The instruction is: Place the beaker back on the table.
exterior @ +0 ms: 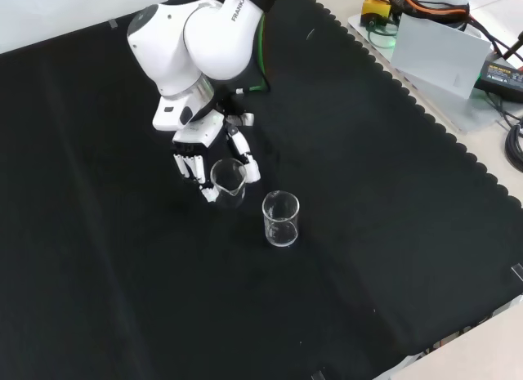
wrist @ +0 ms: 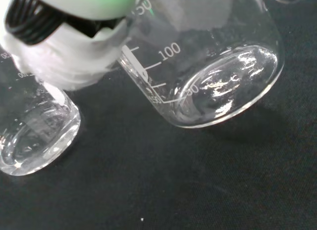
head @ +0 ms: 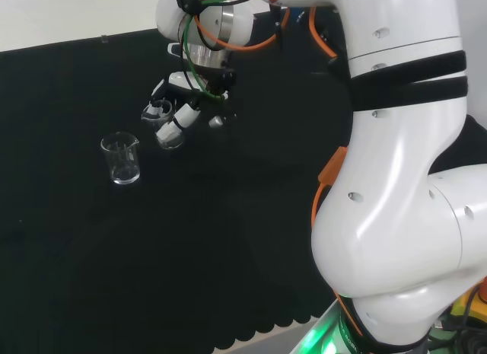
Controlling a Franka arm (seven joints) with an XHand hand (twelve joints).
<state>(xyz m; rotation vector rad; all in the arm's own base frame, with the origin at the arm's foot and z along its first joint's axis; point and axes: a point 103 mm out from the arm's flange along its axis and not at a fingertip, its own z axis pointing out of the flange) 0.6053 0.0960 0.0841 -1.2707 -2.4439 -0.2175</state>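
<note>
My hand reaches down from the arm with its fingers and thumb curled round a clear glass beaker. In the head view the hand holds this beaker tilted, low over the black cloth. The wrist view shows the held beaker large and leaning, with white scale marks on its wall and its base close to the cloth; I cannot tell whether it touches. A second clear beaker stands upright on the cloth just beside the held one, seen also in the head view and the wrist view.
The arm's own white links take up the right of the head view. Off the cloth at the front view's top right lie a pale box and cables. The cloth's scalloped edge runs down that side.
</note>
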